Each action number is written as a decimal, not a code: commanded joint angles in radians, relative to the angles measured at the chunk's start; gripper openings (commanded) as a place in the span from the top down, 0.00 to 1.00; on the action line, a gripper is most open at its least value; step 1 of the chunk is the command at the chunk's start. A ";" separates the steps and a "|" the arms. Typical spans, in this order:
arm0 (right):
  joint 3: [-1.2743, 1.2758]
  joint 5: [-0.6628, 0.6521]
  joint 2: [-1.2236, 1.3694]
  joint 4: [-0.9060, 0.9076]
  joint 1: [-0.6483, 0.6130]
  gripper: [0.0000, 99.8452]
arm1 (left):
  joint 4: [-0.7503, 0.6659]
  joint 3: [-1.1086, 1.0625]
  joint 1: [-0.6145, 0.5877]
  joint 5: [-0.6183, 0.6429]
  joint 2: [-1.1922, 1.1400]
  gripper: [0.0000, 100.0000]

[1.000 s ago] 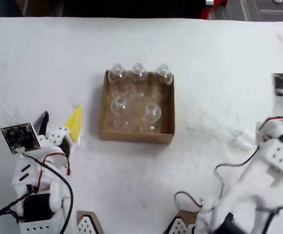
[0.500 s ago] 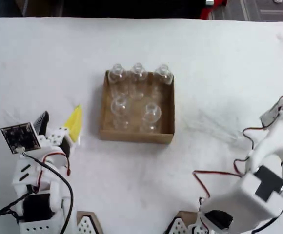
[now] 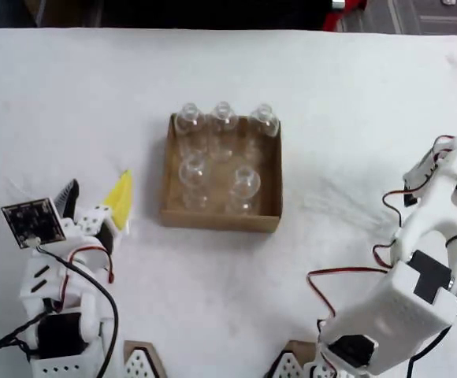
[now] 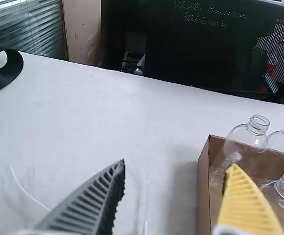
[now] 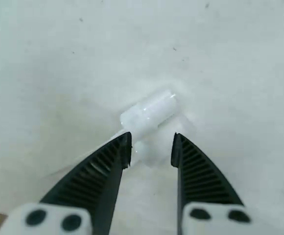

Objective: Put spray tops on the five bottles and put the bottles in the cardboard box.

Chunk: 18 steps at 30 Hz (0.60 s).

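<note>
The cardboard box (image 3: 221, 220) sits mid-table with several clear bottles (image 3: 223, 118) standing in it, all with bare necks. In the left wrist view, bottles (image 4: 249, 137) rise above the box wall (image 4: 205, 186). My left gripper (image 3: 94, 194) (image 4: 176, 166) is open and holds nothing, left of the box, with a grey and a yellow finger. My right arm (image 3: 429, 228) bends down over the table's right side. In its wrist view my right gripper (image 5: 152, 142) is open, its black fingertips on either side of a white spray top (image 5: 149, 115) lying on the cloth.
A white cloth covers the table. A black band (image 4: 0, 68) lies far off on the left. The arm bases (image 3: 142, 362) stand at the near edge. Dark furniture stands beyond the far edge.
My right arm has risen from a low reach over the table's right side, and now points down at the cloth. The left arm, box and bottles have not moved.
</note>
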<state>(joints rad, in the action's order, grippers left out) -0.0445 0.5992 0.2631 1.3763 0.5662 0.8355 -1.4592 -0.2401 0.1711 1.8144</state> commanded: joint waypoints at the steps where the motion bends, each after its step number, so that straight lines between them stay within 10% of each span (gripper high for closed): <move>1: -0.031 0.008 -0.007 -0.027 -0.007 0.89 | -0.031 0.008 -0.002 0.011 0.007 0.70; 18: -0.040 0.074 0.139 -0.128 0.022 0.89 | -0.023 0.006 0.047 -0.034 0.007 0.70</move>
<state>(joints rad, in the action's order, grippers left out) -0.0568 0.6651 0.4028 1.2689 0.5738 0.8355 -1.4592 -0.2064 0.1481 1.8144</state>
